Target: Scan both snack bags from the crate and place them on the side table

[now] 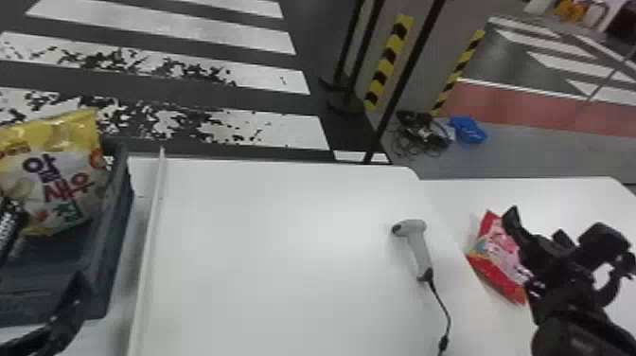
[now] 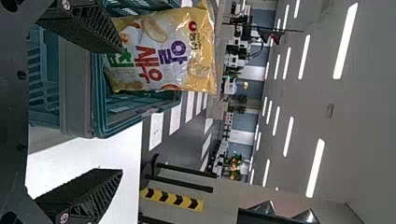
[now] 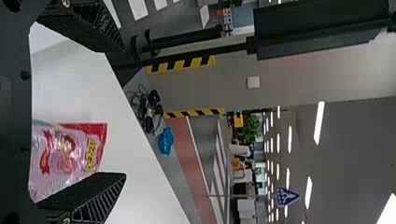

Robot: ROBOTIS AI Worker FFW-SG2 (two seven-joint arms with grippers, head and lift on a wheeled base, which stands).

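In the head view the yellow snack bag (image 1: pixel 61 180) leans upright in the dark crate (image 1: pixel 118 222) at the far left. My left gripper (image 1: pixel 71 303) is at the crate's near side. The left wrist view has the yellow bag (image 2: pixel 159 51) beyond my open left gripper (image 2: pixel 116 109), with nothing between its fingers. On the right-hand table lies the red and pink snack bag (image 1: pixel 501 260), with my right gripper (image 1: pixel 516 241) over its right side. Seen from the right wrist, the pink bag (image 3: pixel 70 154) is near the base of my open right gripper (image 3: pixel 123 112).
A grey handheld scanner (image 1: pixel 416 246) with a cable lies on the white table (image 1: pixel 274 246), left of the pink bag. A raised white strip (image 1: pixel 149 236) runs between crate and scanner. Black posts stand behind the table.
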